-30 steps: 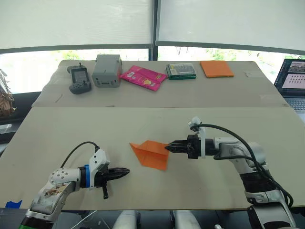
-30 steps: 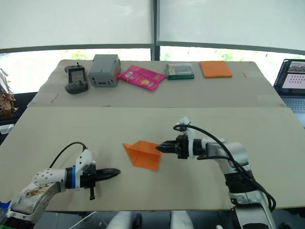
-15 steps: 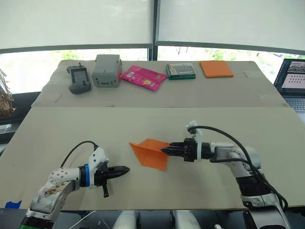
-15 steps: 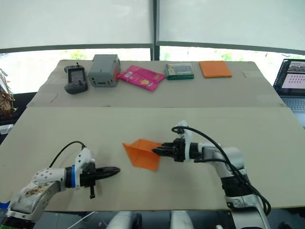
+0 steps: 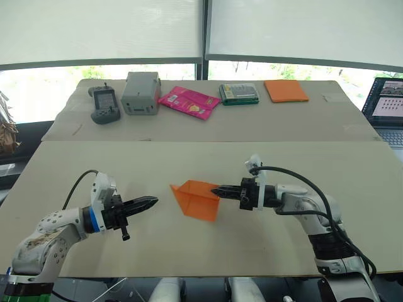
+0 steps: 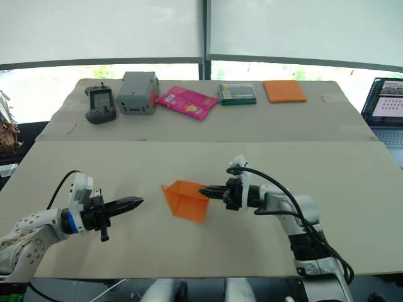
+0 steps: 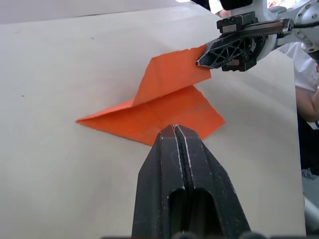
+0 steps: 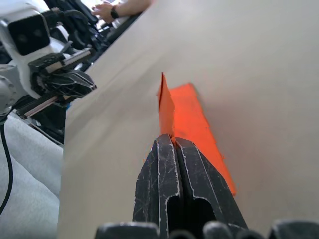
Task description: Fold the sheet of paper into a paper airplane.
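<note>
The paper (image 5: 196, 200) is partly folded into a pointed wedge, not yet a finished airplane. The right gripper (image 5: 217, 190), right of the paper, pinches one flap and holds it upright. The left gripper (image 5: 151, 201), left of the paper and apart from it, is clenched on nothing. Wing folds look left to do.

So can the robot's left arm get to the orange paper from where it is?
Probably yes. The left gripper is shut and points straight at the sheet of paper, with only bare table between them. The right gripper already pinches the raised flap on the far side, so the near edge looks free.
</note>
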`<action>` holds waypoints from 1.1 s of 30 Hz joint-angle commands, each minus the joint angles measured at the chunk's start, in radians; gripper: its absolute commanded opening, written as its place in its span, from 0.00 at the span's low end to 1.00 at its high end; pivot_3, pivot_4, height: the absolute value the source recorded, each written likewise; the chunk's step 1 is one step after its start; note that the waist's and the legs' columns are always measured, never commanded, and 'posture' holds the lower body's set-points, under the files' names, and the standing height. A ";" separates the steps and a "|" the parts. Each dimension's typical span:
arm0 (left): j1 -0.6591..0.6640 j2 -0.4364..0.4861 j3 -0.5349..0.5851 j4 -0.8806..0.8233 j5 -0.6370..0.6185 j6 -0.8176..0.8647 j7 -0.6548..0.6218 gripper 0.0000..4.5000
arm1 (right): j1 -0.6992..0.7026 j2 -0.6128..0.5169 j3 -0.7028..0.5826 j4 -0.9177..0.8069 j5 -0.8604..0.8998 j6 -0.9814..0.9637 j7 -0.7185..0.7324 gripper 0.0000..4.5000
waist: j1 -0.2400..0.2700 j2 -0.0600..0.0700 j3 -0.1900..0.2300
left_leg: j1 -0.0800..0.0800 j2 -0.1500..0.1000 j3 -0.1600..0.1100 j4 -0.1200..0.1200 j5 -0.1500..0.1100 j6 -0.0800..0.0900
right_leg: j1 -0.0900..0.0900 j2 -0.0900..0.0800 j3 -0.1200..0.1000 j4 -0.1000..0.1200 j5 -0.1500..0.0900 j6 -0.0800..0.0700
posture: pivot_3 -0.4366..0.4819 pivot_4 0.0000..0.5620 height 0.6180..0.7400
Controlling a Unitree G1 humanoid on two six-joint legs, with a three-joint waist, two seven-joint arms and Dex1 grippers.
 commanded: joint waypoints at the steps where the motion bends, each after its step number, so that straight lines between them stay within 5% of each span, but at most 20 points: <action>1: -0.016 0.019 0.032 -0.019 -0.034 0.022 -0.005 0.00 | -0.075 -0.005 -0.018 -0.029 -0.025 -0.134 0.034 0.01 | -0.001 0.000 0.000 | 0.000 0.000 0.000 0.000 0.000 0.000 | 0.000 0.000 0.000 0.000 0.000 0.000 | 0.48 0.27 1.00; 7: -0.031 0.025 0.032 -0.004 -0.041 0.037 -0.008 0.00 | -0.180 -0.048 0.088 0.093 -0.340 -0.783 0.134 0.01 | -0.002 0.000 0.000 | 0.001 0.000 0.000 0.000 0.000 -0.001 | -0.001 0.001 0.000 0.001 0.000 0.000 | 0.48 0.27 1.00; 10: -0.040 0.026 0.028 0.003 -0.036 0.038 -0.008 0.00 | -0.212 -0.058 0.140 0.244 -0.550 -1.313 0.087 0.01 | -0.004 0.000 0.000 | 0.001 -0.001 0.001 0.000 0.001 -0.002 | -0.001 0.001 0.000 0.001 0.000 0.000 | 0.48 0.27 1.00; 16: -0.047 0.026 0.023 0.008 -0.027 0.037 -0.002 0.00 | -0.197 -0.101 0.096 0.490 -1.159 -2.107 -0.375 0.01 | -0.001 0.000 0.000 | 0.001 -0.003 0.001 0.000 0.002 -0.003 | -0.002 -0.001 0.000 0.005 0.000 0.000 | 0.48 0.27 1.00; 22: -0.050 0.025 0.006 0.010 -0.017 0.034 -0.004 0.00 | -0.132 -0.155 0.111 0.558 -1.553 -2.218 -0.757 0.01 | -0.007 0.000 0.000 | 0.002 -0.002 0.001 -0.001 0.004 -0.007 | -0.003 0.001 0.001 0.008 0.000 -0.001 | 0.48 0.27 1.00; 27: -0.060 0.018 -0.011 0.014 -0.011 0.032 -0.005 0.00 | -0.120 -0.217 0.195 0.591 -1.692 -2.192 -0.945 0.01 | -0.017 -0.001 0.000 | 0.006 -0.002 0.002 0.000 0.004 -0.007 | 0.000 0.001 0.003 0.010 -0.001 -0.002 | 0.48 0.27 1.00; 33: -0.064 0.011 -0.025 0.019 -0.005 0.027 -0.011 0.00 | -0.125 -0.312 0.224 0.571 -1.620 -2.201 -0.999 0.43 | -0.022 -0.001 0.001 | 0.006 -0.002 0.002 0.000 0.004 -0.006 | 0.001 0.001 0.003 0.009 -0.001 -0.002 | 0.48 0.27 1.00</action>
